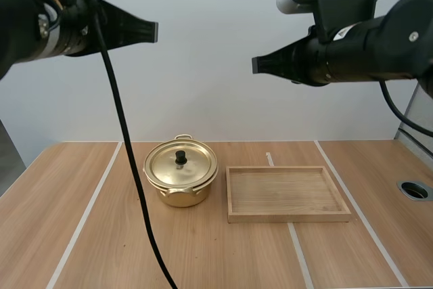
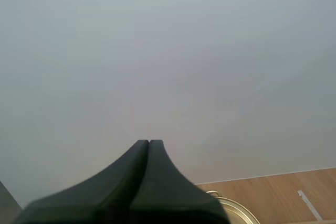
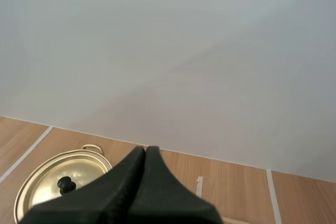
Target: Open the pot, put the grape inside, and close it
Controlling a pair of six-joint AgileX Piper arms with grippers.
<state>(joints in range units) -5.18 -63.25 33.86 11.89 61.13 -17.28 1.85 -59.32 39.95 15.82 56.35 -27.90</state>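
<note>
A gold pot (image 1: 180,175) stands on the wooden table, its lid (image 1: 180,162) on, with a black knob (image 1: 180,158) in the middle. My left gripper (image 1: 154,32) hangs high above the table, left of the pot, shut on nothing. My right gripper (image 1: 256,65) is also raised high, above the tray side, shut and empty. In the left wrist view the shut fingers (image 2: 148,145) form one dark wedge, with the pot's rim (image 2: 236,211) beside them. In the right wrist view the shut fingertips (image 3: 145,151) lie together, near the lidded pot (image 3: 58,182).
A shallow wooden tray (image 1: 287,193) lies just right of the pot, nothing in it. Pale tape lines (image 1: 88,211) run across the table. A round hole (image 1: 415,190) sits in the table near the right edge.
</note>
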